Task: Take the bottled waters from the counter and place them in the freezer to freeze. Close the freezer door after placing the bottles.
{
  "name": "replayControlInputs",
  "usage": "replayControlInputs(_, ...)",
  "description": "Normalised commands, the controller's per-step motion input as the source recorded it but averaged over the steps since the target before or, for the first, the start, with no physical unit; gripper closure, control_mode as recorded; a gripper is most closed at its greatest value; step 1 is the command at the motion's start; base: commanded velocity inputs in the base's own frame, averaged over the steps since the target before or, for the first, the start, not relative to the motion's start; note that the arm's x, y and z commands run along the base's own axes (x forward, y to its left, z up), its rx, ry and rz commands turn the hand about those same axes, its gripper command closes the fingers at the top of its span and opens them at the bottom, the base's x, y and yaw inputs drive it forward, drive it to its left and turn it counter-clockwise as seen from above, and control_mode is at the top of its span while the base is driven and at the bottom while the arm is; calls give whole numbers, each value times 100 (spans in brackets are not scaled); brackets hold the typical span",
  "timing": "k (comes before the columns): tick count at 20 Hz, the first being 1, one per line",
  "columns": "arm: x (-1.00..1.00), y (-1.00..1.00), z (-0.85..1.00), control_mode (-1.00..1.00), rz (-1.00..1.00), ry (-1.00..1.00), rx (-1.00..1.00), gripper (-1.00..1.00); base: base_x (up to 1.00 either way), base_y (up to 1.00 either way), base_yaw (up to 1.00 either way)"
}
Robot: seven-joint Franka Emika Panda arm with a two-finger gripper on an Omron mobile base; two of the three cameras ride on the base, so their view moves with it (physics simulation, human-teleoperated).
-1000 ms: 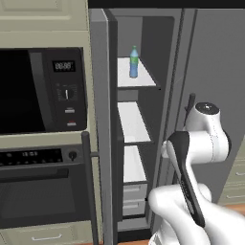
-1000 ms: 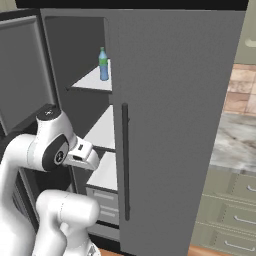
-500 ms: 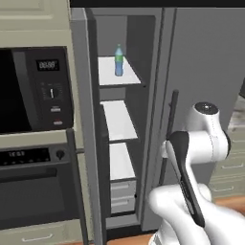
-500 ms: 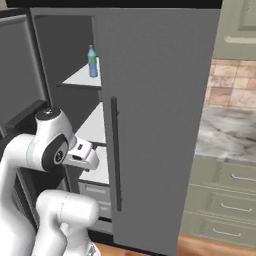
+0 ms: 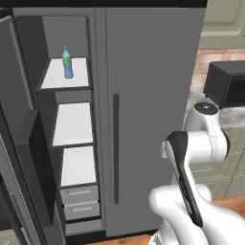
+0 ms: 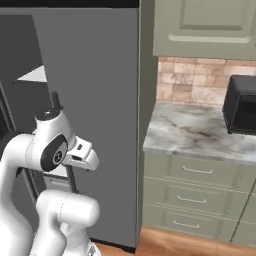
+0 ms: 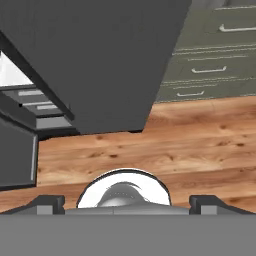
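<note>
My gripper [image 7: 127, 202] is spread wide, empty; one blue bottle [image 5: 67, 62] stands on the freezer [image 5: 72, 143]'s top shelf.

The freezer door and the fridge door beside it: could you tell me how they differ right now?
The freezer door stands swung open, exposing white shelves; the fridge door is shut. The freezer door appears narrower, the fridge door wider, with a dark vertical bar handle. Both are tall grey panels.
</note>
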Motion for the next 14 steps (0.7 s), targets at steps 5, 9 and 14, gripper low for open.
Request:
replayControlInputs(5,0,0,0,100,0,0,0,-100,1,-100,-1)
replayControlInputs(9,0,0,0,100,0,0,0,-100,14,-100,-3)
replayControlInputs(14,0,0,0,100,0,0,0,-100,17,-99,-4)
